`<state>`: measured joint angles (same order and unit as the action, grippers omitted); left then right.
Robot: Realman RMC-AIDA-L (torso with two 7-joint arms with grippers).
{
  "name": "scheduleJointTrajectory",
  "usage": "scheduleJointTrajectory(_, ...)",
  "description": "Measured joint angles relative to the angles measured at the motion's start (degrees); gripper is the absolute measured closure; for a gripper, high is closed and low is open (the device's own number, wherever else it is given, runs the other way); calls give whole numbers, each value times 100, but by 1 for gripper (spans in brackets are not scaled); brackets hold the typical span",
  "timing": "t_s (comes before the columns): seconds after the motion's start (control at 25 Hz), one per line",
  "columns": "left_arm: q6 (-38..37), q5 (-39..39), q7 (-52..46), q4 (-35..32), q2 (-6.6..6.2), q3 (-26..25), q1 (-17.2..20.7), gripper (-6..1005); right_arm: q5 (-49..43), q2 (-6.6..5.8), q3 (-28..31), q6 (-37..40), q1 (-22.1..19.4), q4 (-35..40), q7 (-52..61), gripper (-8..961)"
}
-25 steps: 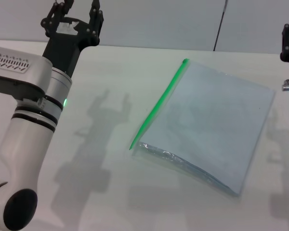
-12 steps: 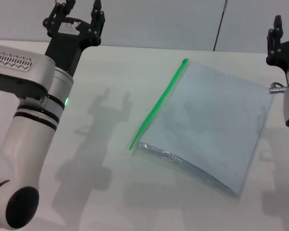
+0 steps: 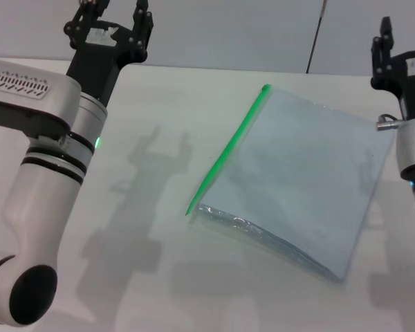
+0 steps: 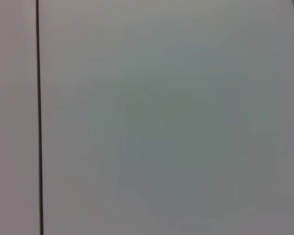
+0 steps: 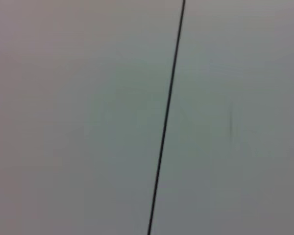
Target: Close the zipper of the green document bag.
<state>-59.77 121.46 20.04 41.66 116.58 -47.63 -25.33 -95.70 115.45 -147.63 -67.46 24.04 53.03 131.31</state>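
Note:
The green document bag [image 3: 304, 173] lies flat on the white table [image 3: 152, 207], a pale blue-grey pouch turned at an angle. Its zipper [image 3: 228, 149] is the bright green strip along the bag's left long edge, running from the far end down to the near corner. I cannot make out the slider tab. My left gripper [image 3: 116, 10] is raised at the far left, open, well away from the bag. My right gripper [image 3: 405, 33] is raised at the far right, open, just beyond the bag's far right corner. Both wrist views show no bag.
A grey wall [image 3: 249, 31] with a thin dark vertical seam [image 3: 317, 34] stands behind the table; both wrist views show only this wall. The left arm's white forearm [image 3: 48, 180] hangs over the table's left side.
My right arm has come further into view, moving left toward the bag's far right corner. My left gripper has barely shifted. The bag has not moved.

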Motion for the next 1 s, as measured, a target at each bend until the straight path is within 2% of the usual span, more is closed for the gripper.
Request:
scheduleJointTrajectory(0.2, 5, -10, 0, -67, 7, 0, 25, 441, -7, 9, -247, 8, 222, -196, 12, 463)
scheduleJointTrajectory(1.0, 67, -18, -65, -251, 20, -1, -90, 441, 0, 21, -335, 23, 347, -450, 316, 463)
